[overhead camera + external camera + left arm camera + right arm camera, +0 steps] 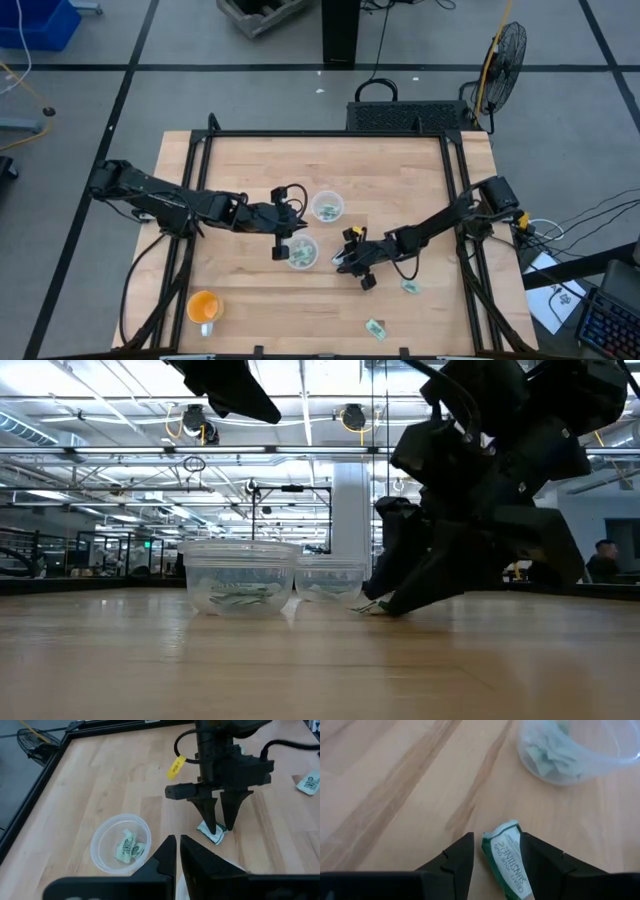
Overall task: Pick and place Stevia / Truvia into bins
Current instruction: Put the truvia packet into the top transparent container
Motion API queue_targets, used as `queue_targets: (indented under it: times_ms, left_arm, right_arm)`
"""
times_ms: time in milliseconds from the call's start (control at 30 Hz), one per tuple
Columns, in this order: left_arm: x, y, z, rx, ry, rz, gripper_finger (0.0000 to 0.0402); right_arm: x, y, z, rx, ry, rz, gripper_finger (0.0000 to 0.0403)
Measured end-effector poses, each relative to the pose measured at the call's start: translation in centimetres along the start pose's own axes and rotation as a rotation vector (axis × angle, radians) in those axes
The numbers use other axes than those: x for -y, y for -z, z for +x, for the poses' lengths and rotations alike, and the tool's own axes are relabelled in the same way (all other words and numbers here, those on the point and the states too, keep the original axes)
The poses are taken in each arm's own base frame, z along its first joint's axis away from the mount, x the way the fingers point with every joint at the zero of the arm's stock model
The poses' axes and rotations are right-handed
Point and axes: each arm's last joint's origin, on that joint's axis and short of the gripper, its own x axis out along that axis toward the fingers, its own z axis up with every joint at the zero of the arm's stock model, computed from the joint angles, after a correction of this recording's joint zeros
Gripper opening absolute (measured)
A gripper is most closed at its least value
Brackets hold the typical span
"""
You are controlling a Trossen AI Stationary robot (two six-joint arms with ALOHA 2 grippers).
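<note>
Two clear cups stand mid-table, the far cup (327, 207) (122, 847) and the near cup (302, 252) (240, 575), both with green-and-white packets inside. My right gripper (350, 260) (496, 857) slants down just right of the near cup, open, its fingers on either side of a packet (505, 862) (212, 831) that lies flat on the table. My left gripper (288, 240) (178, 851) hovers at the near cup's far rim, shut and holding nothing I can see. Two more packets (411, 287) (375, 328) lie nearer the front right. My right gripper comes at the packet at a slant, from the right, with its fingers along the packet's two long edges. One finger (540, 862) meets the packet's edge (517, 855); the other finger (457, 862) stands a little apart. The packet lies on the table.
An orange cup (203, 306) stands near the front left corner. A black frame (455, 190) runs around the table. Bare wood stretches across the far half (300, 160) and between the orange cup and the loose packets.
</note>
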Motion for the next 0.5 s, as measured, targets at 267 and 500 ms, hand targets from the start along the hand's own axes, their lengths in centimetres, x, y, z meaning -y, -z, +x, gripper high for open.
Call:
queue_targets:
  times_ms: [267, 500]
  left_arm:
    - [-0.02, 0.01, 0.01, 0.000, -0.007, 0.001, 0.0031]
    - [-0.02, 0.01, 0.01, 0.000, -0.009, 0.001, 0.0031]
  right_arm:
    - [0.02, 0.33, 0.72, -0.002, 0.059, -0.017, 0.0150]
    - [0.76, 0.88, 0.90, -0.038, 0.081, 0.062, 0.0138]
